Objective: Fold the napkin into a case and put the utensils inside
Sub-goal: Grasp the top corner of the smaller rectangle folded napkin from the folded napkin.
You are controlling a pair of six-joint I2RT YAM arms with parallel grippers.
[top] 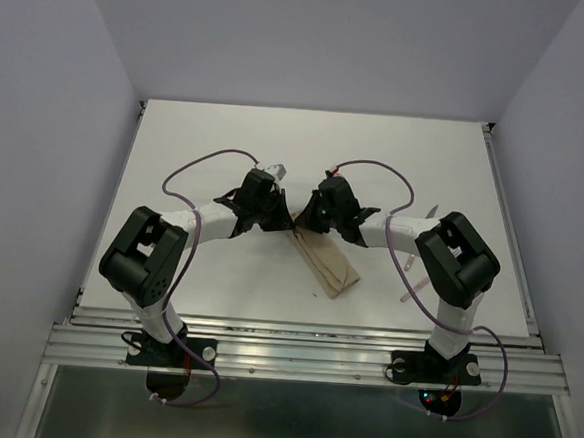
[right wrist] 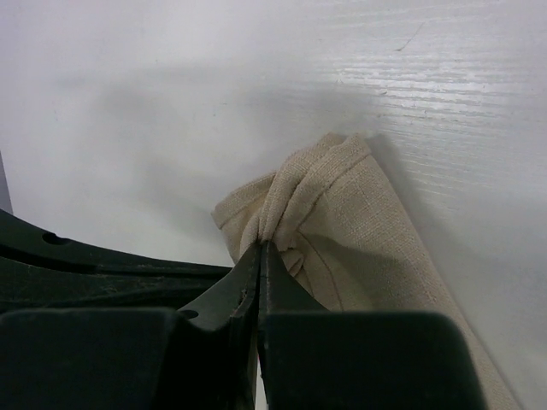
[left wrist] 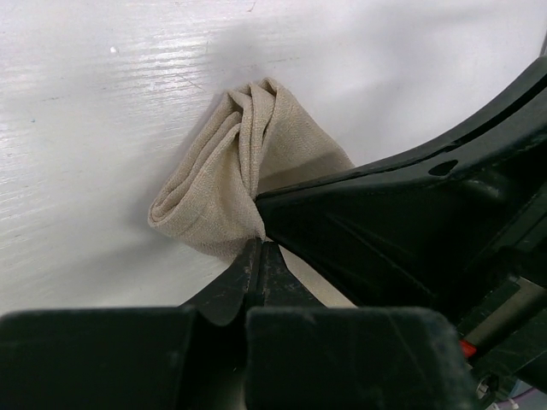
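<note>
Pinching the napkin [top: 326,265] at its bunched far end: left gripper [left wrist: 261,246] and right gripper [right wrist: 261,248], jaws of each pressed together on the cloth. Lies as a narrow layered strip on the table [top: 217,144]. Looks well into the folding, short of a finished case. Yet to load: utensils [top: 431,211], right of the napkin, partly hidden behind the right arm.

Napkin [top: 331,267] on table [top: 207,143] centre; left claw [left wrist: 261,246], right claw [right wrist: 261,249] at its far end.
</note>
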